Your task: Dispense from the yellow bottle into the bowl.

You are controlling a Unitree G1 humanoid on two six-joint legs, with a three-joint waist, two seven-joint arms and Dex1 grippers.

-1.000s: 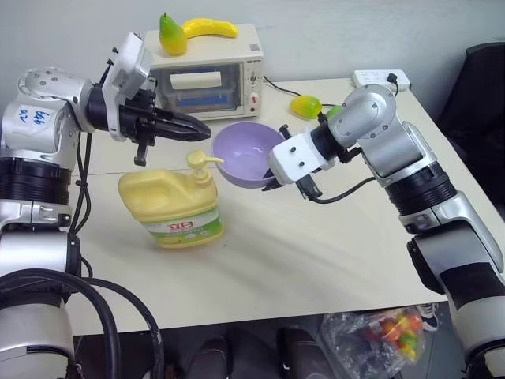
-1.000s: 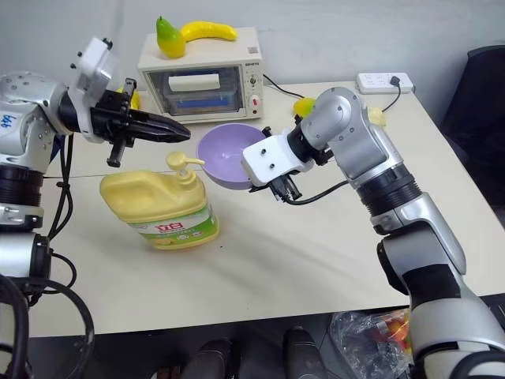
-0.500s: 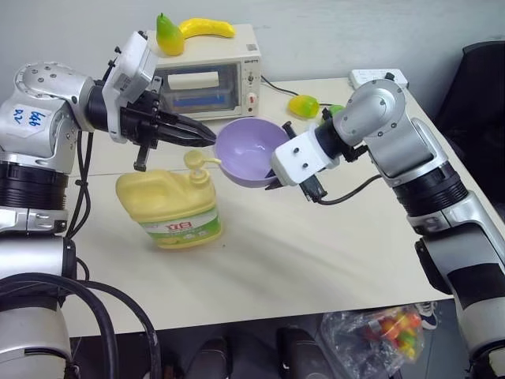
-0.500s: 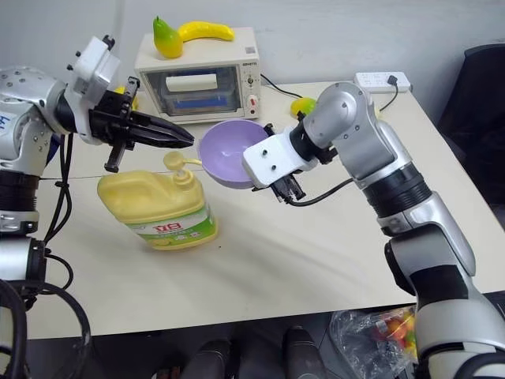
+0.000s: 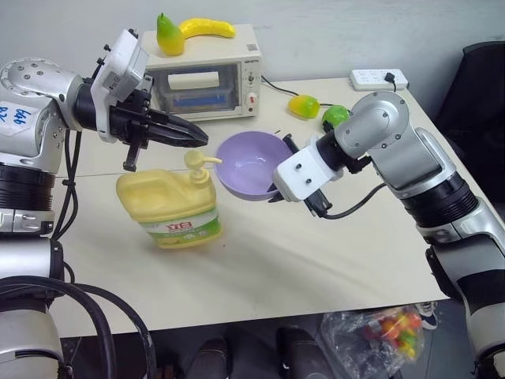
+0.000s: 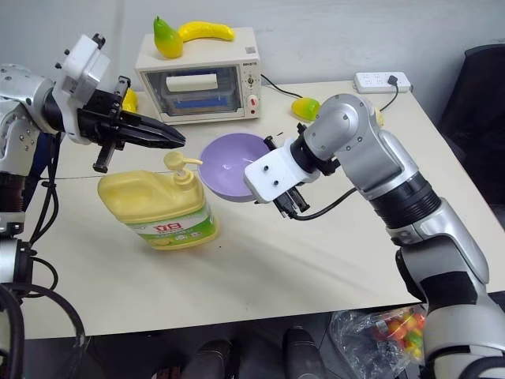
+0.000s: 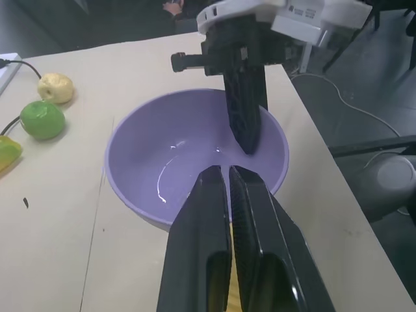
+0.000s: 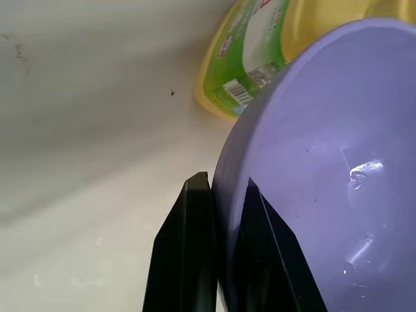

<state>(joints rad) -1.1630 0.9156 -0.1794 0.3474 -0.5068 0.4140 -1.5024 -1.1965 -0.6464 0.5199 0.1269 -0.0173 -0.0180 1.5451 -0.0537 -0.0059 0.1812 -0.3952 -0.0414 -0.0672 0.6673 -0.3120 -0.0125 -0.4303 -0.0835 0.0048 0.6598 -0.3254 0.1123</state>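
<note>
One yellow bottle (image 5: 168, 207) stands upright toward the left side of the worktop (image 5: 316, 260), its pump nozzle (image 5: 199, 161) pointing right at the one purple bowl (image 5: 248, 164) just beside it. Above the nozzle hangs the left gripper (image 5: 197, 134); its two black fingers (image 7: 207, 247) are pressed together with only a sliver of a gap, holding nothing, their tips near the pump head but apart from it.

The bowl is held in the air above the middle of the worktop, tilted with its open side turned somewhat toward the bottle. The right gripper (image 6: 278, 207) has it by the rim on the side away from the bottle: in the right wrist view one finger (image 8: 188, 260) lies against the outer wall and the other inside, closed tight on the thin rim. A small streak of clear liquid shows on the inside of the bowl.

Along the far edge stands one cream toaster oven (image 5: 207, 71), with one toy pear (image 5: 171, 35) and one toy banana (image 5: 208, 28) on top. To its right, toward the far right corner, lie loose toy fruits: one yellow-orange (image 5: 304, 105) and one green (image 5: 336, 116) in the head views; the left wrist view shows a third, pale yellow (image 7: 55, 88). One white power strip (image 5: 382, 79) lies at the far right corner. Below the worktop's near right corner, one clear bag of coloured pieces (image 5: 379, 333) rests on the floor.
</note>
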